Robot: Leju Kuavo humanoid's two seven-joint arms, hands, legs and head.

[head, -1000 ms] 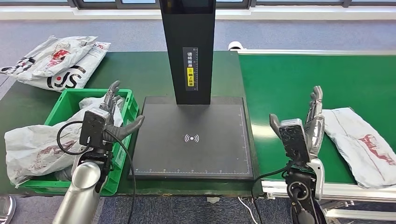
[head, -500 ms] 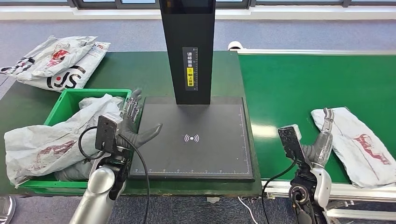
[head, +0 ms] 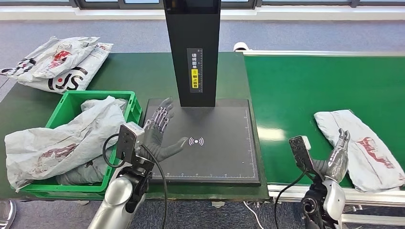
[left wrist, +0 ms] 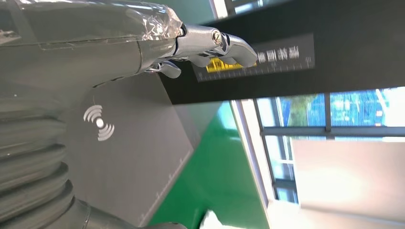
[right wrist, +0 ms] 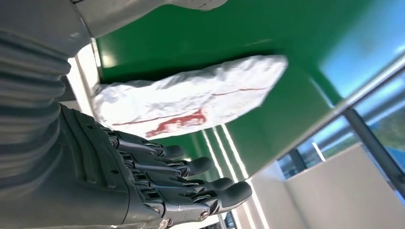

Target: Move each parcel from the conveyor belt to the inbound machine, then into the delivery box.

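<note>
While the right robot hand (head: 338,153) hangs with its fingers spread and holding nothing, it is just beside the near end of the white plastic parcel with red print (head: 364,145), probably to take it. This parcel lies flat on the green conveyor belt (head: 296,90), close to the belt's front edge. The left robot hand (head: 160,135) is wide and empty over the black flat plate of the inbound machine (head: 219,152), maybe waiting to receive. Between both there is free belt for moving. The green plastic delivery box (head: 71,98) on the dark green worktop (head: 138,71) already holds grey parcels (head: 57,138).
</note>
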